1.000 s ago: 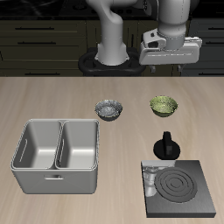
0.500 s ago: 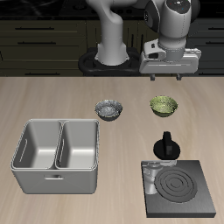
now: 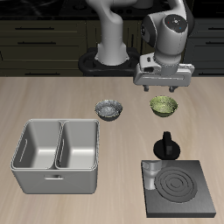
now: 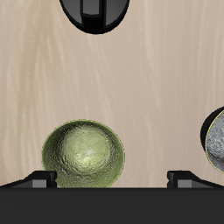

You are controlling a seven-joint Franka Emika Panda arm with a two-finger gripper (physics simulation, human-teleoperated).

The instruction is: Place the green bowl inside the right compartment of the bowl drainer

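The green bowl [image 3: 163,106] [image 4: 83,156] sits upright on the wooden table toward the back, beside the grey-blue bowl. My gripper [image 3: 160,88] hangs just above it with its fingers spread wide and nothing between them; in the wrist view the fingertips [image 4: 39,178] show at either side of the picture and the bowl lies under one side of the gap. The bowl drainer [image 3: 56,178] stands nearer the table's front edge, and its right compartment [image 3: 35,148] holds nothing.
A grey-blue patterned bowl [image 3: 108,109] [image 4: 214,136] sits beside the green one. The stove's black control knob [image 3: 165,144] [image 4: 94,12] stands between the green bowl and the black stove plate [image 3: 178,188].
The gripper has come down and a little forward over the last second, from high above the table's back to just above the green bowl. Nothing on the table has moved.
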